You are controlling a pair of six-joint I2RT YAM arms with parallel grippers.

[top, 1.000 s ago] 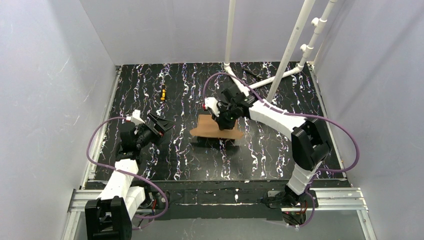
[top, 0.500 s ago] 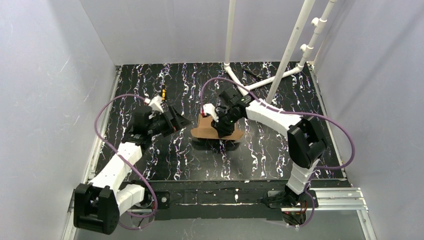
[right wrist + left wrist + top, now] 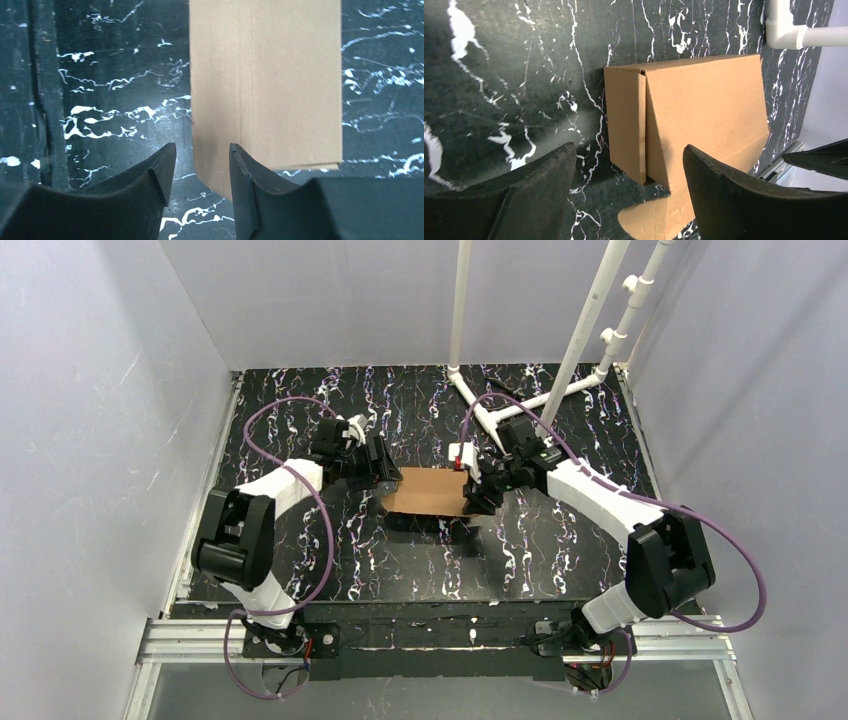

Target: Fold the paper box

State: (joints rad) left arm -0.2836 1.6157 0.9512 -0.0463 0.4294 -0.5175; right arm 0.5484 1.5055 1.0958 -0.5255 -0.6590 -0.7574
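Note:
The paper box (image 3: 430, 490) is brown cardboard and lies at the middle of the black marbled table. My left gripper (image 3: 385, 472) is at its left end and my right gripper (image 3: 472, 490) at its right end. In the left wrist view the paper box (image 3: 704, 115) shows a folded end panel and a rounded tab low down. The left gripper (image 3: 629, 150) is open, and that end lies between its fingers without being pinched. In the right wrist view the right gripper (image 3: 202, 147) is open over the near edge of the paper box (image 3: 265, 85), with a gap on the left side.
White pipes (image 3: 590, 330) rise from a stand at the back of the table, and one pipe (image 3: 794, 35) lies close behind the box. Grey walls close in both sides. An aluminium rail (image 3: 450, 630) runs along the near edge.
The left arm swung in from the table's left side to the box's left end, its jaws narrowing slightly. The right gripper opened and moved to the box's right end.

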